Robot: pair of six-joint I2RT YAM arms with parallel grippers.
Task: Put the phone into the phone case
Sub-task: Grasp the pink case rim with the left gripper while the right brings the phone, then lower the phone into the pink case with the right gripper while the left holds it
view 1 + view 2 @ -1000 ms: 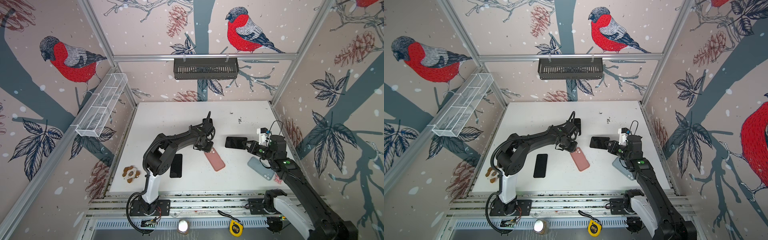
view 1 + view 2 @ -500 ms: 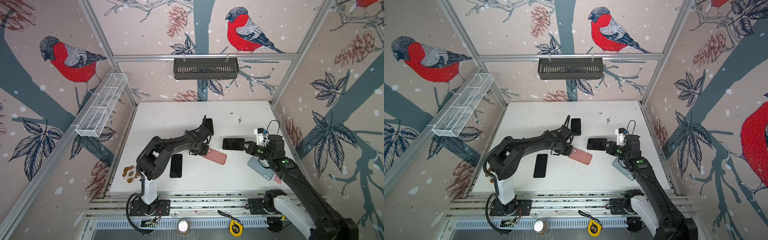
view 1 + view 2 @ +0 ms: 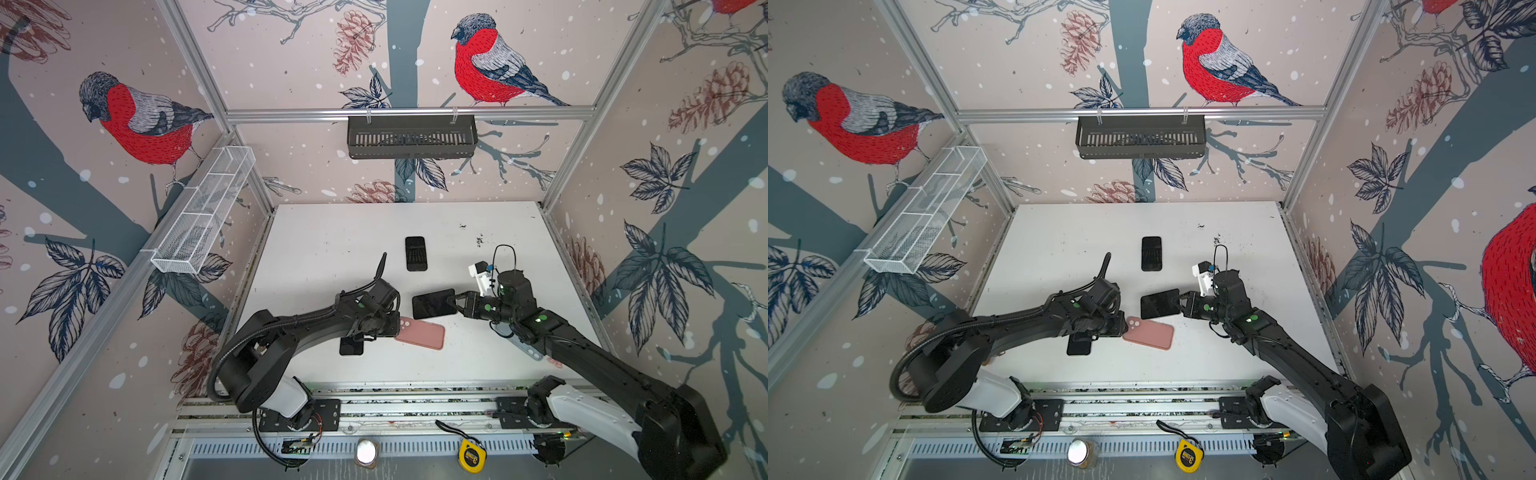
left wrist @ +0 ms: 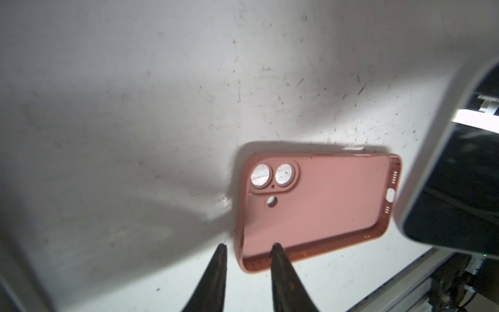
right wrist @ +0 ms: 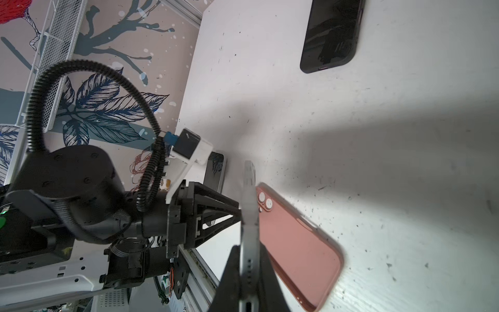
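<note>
Your right jaws clamp the phone (image 3: pixel 432 303) by 1 end, just beyond the pink case (image 3: pixel 422 333), long axes near parallel. Left jaws stand narrowly apart astride its camera-end wall.

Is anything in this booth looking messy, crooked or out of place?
Only small things: dark specks litter the white table toward its back right. The pink case lies slanted, not square to the table edges. What looks like a pale blue case sits partly hidden under the right arm near the right edge. Nothing looks broken.
</note>
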